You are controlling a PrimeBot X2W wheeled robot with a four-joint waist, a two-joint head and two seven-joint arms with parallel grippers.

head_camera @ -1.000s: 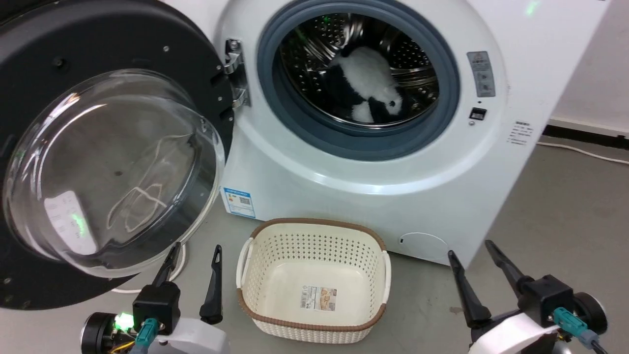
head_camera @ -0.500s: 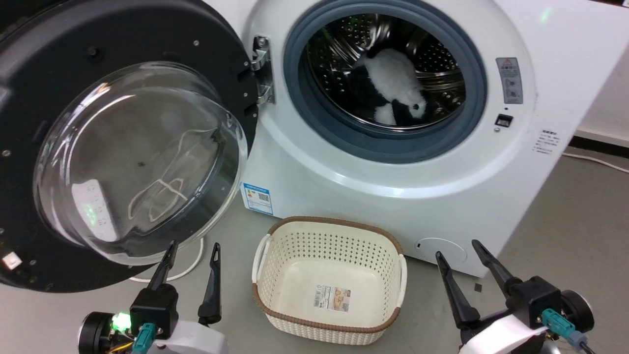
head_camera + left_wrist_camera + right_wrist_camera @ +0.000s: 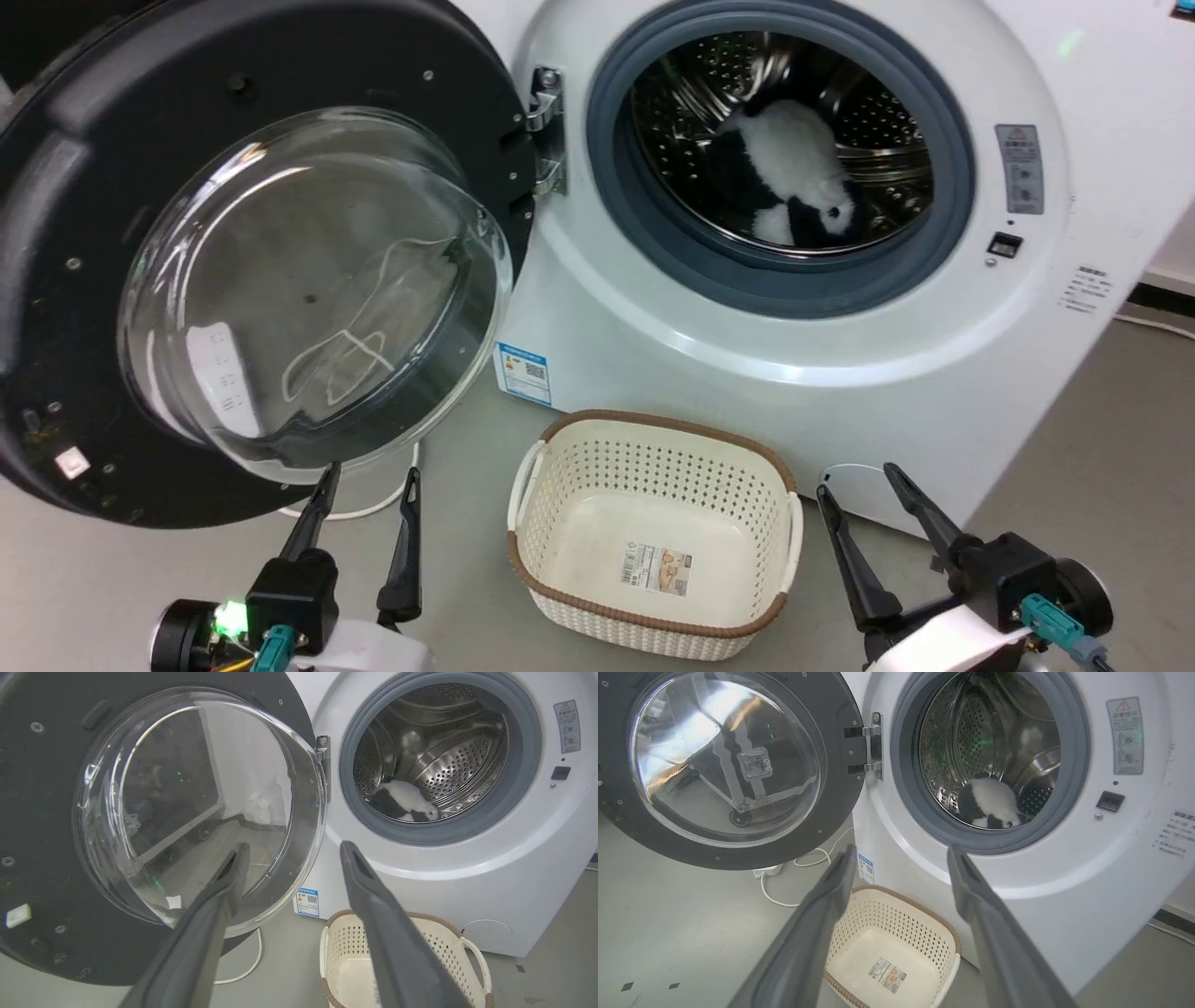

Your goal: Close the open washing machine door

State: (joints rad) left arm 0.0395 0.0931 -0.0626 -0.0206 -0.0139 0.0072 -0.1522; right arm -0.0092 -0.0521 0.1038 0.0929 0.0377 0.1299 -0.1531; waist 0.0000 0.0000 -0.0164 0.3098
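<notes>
The washing machine door (image 3: 280, 280) stands swung wide open at the left, its black rim and bulging glass bowl facing me; it also fills the left of the left wrist view (image 3: 187, 807) and the upper left of the right wrist view (image 3: 724, 760). The white washing machine (image 3: 840, 308) shows its steel drum with a black-and-white plush toy (image 3: 794, 177) inside. My left gripper (image 3: 371, 474) is open, low, just below the door's glass bowl. My right gripper (image 3: 857, 482) is open near the machine's lower front, empty.
A cream perforated basket (image 3: 653, 467) with a brown rim sits empty on the grey floor between the grippers, in front of the machine. A white cable (image 3: 373, 509) lies on the floor under the door. The hinge (image 3: 546, 131) joins door and machine.
The whole head view has shifted: machine, door and basket sit further right than before, so the camera has turned. Both grippers stay open at the bottom.
</notes>
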